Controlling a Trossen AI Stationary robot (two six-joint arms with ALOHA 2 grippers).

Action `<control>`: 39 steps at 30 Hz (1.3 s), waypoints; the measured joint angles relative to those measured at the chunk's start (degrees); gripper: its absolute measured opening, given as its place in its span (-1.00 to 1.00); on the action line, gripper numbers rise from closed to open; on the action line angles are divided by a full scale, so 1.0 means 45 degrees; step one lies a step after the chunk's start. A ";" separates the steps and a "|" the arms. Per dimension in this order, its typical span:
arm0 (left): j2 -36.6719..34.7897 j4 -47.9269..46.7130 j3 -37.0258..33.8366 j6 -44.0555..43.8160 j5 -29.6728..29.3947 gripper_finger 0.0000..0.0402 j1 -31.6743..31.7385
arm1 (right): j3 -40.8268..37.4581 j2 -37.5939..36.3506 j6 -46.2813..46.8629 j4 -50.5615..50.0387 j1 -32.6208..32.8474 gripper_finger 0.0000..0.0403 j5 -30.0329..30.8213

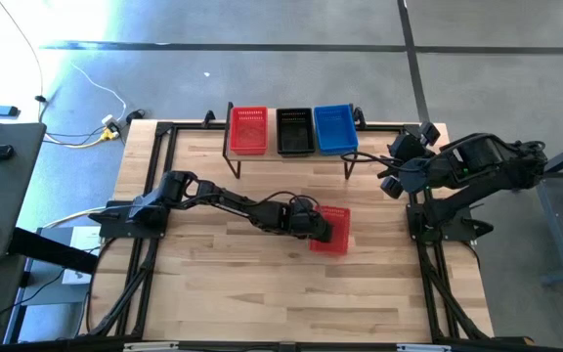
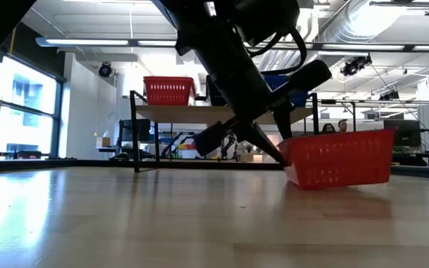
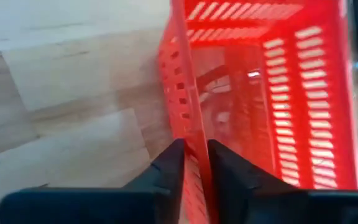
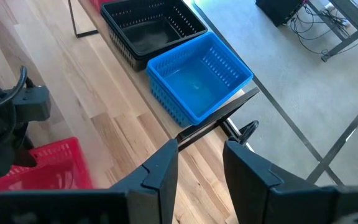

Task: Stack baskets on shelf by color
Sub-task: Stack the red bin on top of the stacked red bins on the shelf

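Note:
A red basket (image 1: 332,231) sits mid-table, right of centre, also seen in the low view (image 2: 341,158). My left gripper (image 1: 314,227) is shut on its left wall. On the shelf (image 2: 199,112) at the far edge stand a red basket (image 1: 249,129), a black basket (image 1: 294,130) and a blue basket (image 1: 335,128), side by side on their bottoms. My right gripper (image 4: 201,155) is open and hovers past the shelf's right end, near the blue basket (image 4: 197,84), touching nothing. My left gripper pinches the red basket's wall on the table's left side at its rim (image 3: 188,118), one finger (image 3: 169,168) outside and one (image 3: 229,171) inside. The fingers come slanting down from the table's left. The basket stays upright, at or barely above the tabletop.
Bare wooden tabletop (image 1: 242,274) lies around the held basket and between it and the shelf. The black frame rails (image 1: 154,166) run along the table's edges. The right arm's base (image 1: 448,220) stands at the right edge. People show far off in the room (image 2: 334,126).

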 joint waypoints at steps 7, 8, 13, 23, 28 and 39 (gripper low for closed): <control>0.0000 0.0068 0.0000 0.0898 0.0855 -0.98 -0.0010 | 0.0000 -0.0001 0.0000 -0.0045 -0.0002 -0.43 0.0000; -0.0009 0.0070 0.0000 0.1081 0.1036 -0.98 -0.0010 | 0.0000 0.0000 0.0000 -0.0045 -0.0002 -0.43 -0.0008; -0.0265 0.0023 0.0000 0.1612 0.1448 -0.99 -0.0073 | 0.0000 0.0000 0.0000 -0.0045 -0.0002 -0.43 -0.0010; -0.1453 -0.0080 0.0000 0.2849 0.2717 -1.00 -0.0389 | -0.0037 -0.0005 -0.0117 -0.0029 0.0001 -0.43 -0.0024; -0.2407 -0.0694 0.0010 0.3196 0.2306 -1.00 -0.0353 | -0.0068 0.0000 -0.0142 -0.0047 0.0002 -0.43 -0.0044; -0.5342 -0.4523 0.0000 0.3856 0.0085 -1.00 -0.0064 | -0.0068 -0.0001 -0.0146 -0.0045 0.0003 -0.43 -0.0044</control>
